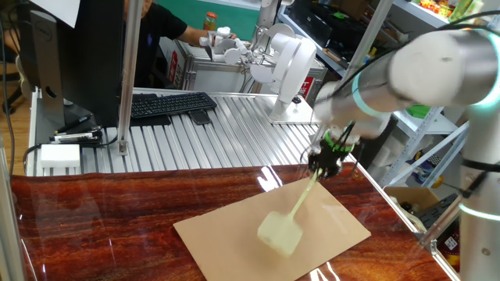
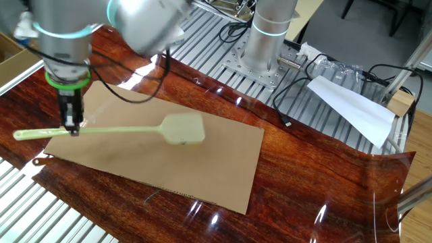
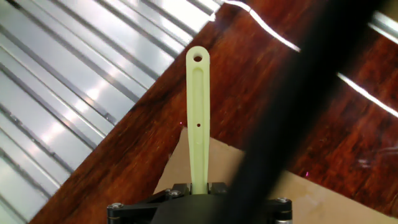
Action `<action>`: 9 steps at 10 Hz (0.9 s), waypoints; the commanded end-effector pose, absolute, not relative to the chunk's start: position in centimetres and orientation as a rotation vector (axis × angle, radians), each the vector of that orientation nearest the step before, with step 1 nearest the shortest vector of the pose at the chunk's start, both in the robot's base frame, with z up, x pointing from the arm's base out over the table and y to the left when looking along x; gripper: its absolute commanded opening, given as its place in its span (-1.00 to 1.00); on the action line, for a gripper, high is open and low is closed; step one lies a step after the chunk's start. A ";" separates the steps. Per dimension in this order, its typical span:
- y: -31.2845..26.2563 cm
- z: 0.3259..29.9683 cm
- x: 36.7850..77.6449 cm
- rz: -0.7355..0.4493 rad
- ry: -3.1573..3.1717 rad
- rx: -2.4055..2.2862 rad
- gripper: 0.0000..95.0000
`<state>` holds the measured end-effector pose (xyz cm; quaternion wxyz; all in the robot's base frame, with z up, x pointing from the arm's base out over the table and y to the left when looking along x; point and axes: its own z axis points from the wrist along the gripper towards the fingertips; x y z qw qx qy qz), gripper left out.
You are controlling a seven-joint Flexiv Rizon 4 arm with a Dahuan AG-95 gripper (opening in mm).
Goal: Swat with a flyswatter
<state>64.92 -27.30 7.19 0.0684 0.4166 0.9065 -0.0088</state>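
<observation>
Flyswatter (image 2: 121, 131) in claw (image 2: 71, 128), over cardboard (image 2: 223, 172).

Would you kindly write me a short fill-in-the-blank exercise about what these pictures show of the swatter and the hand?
1. The hand is shut on the flyswatter's ____.
2. The swatter's head lies over a sheet of ____.
3. The cardboard rests on a glossy ____ tabletop.
4. The free end of the handle has a small ____ through it.

Missing words: handle; cardboard; wooden; hole
</observation>
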 end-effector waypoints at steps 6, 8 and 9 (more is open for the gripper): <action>-27.6 6.6 65.0 -0.047 2.777 1.292 -1.00; -27.7 6.5 64.9 -0.044 2.782 1.286 -1.00; -27.8 6.5 64.9 -0.041 2.787 1.282 -1.00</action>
